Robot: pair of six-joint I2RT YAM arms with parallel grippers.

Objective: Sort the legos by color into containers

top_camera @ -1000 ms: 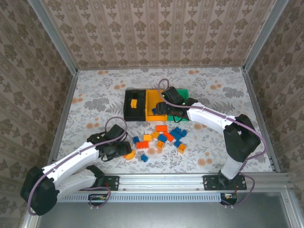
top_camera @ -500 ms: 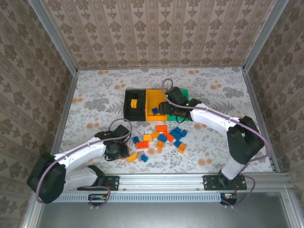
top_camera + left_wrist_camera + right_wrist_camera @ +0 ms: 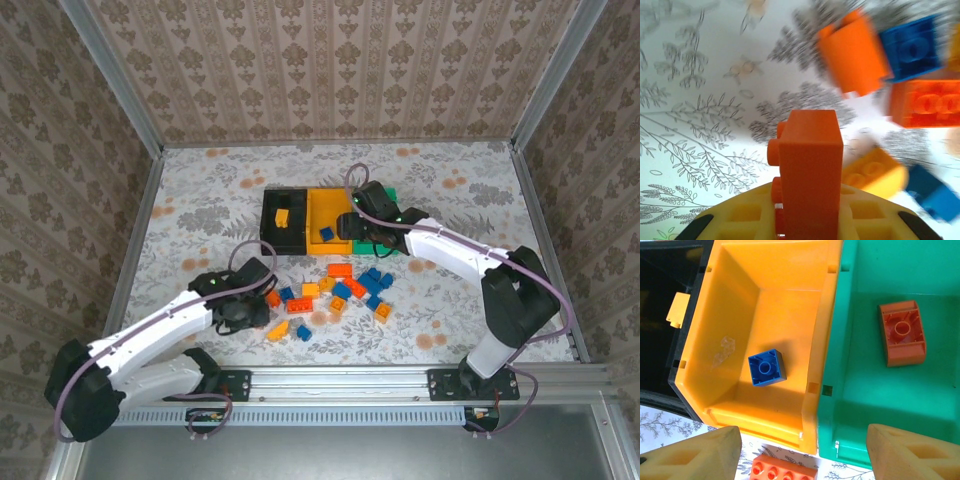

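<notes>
The left gripper (image 3: 261, 302) pinches an orange brick (image 3: 809, 170) upright. The green bin (image 3: 875, 395) lies ahead-right past the pile (image 3: 340, 290), under the spread right gripper (image 3: 802, 442)

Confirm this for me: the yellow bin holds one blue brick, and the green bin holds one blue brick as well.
Not quite. The brick in the green bin is orange-red, not blue, lying studs down; the right wrist view shows it. The yellow bin does hold one blue brick.
</notes>
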